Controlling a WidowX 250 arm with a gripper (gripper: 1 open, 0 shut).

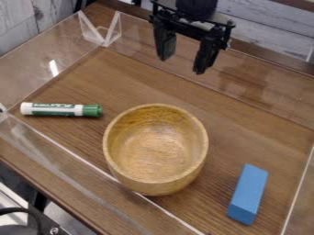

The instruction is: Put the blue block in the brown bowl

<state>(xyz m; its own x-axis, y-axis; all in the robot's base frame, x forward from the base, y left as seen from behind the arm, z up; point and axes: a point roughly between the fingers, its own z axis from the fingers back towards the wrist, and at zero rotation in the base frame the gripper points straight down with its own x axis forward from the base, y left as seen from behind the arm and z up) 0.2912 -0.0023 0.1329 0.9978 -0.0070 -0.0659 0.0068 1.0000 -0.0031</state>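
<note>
We see only the lower part of the arm: its upper body is cut off by the top edge of the frame, so we can make out just the dark wrist and the fingers (183, 55) hanging at the far middle of the scene. The near left corner holds some dark shapes below the bench edge that we cannot identify. The fingers stand spread wide apart, released, pointing down, with nothing between them and nothing touching them; they hover above bare wood. The bench (245, 119) is a brown wooden surface ringed by a low clear wall, whose glare blurs the far left corner, where a clear folded piece (101, 29) stands. The brown bowl (154, 148) sits upright at the near middle, empty as far as we can see into it. The blue block (249, 194) lies flat on the bench near the right, just beside the bowl but not touching it, well apart from the fingers. A green-and-white marker (61, 109) lies on its side to the left of the bowl, near the clear wall. The bowl lies between the marker and the block.
</note>
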